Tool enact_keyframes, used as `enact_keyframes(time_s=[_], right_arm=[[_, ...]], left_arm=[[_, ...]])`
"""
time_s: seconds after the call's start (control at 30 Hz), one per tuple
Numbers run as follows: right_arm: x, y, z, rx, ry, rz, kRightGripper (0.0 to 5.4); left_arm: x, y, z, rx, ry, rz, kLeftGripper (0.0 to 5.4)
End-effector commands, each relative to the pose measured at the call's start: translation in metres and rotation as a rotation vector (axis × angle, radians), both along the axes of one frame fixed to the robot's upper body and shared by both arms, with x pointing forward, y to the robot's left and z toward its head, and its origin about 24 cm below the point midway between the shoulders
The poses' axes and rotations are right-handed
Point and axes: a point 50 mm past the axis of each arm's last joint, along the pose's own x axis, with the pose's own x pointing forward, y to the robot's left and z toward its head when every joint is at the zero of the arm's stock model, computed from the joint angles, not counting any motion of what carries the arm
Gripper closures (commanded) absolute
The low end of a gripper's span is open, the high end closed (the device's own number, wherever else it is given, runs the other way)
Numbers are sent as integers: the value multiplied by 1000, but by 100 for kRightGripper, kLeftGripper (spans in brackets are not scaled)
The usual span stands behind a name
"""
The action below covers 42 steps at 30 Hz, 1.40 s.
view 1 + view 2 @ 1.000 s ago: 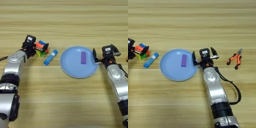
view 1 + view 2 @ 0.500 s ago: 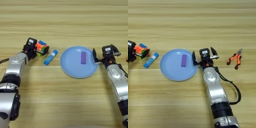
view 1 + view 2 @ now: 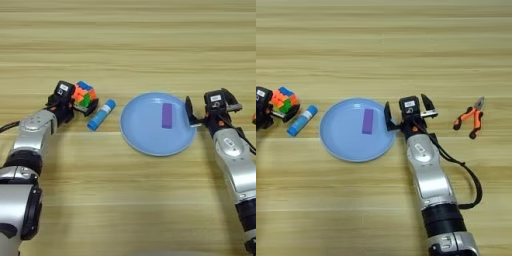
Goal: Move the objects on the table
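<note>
Your left gripper (image 3: 75, 102) sits open at the puzzle cube (image 3: 84, 95), glue tube (image 3: 100, 114) just beside; purple block (image 3: 167, 115) lies on the blue plate (image 3: 145, 135); right gripper (image 3: 406, 110) spread wide at the plate's rim; pliers (image 3: 471, 117) on the counter (image 3: 128, 45)

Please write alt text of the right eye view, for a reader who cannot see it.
A light-blue plate with a purple block on it lies on a wooden table, and the open right gripper sits at the plate's right rim. Far left, the left gripper is at a multicolour cube beside a blue tube; orange pliers lie right.
</note>
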Motion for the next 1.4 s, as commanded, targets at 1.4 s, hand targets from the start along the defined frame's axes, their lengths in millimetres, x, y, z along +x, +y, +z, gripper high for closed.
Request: enact_keyframes(time_s=[1.4], right_arm=[[2, -2, 4, 6, -16, 1, 0]], left_arm=[[8, -10, 26, -40, -114, -49, 209]])
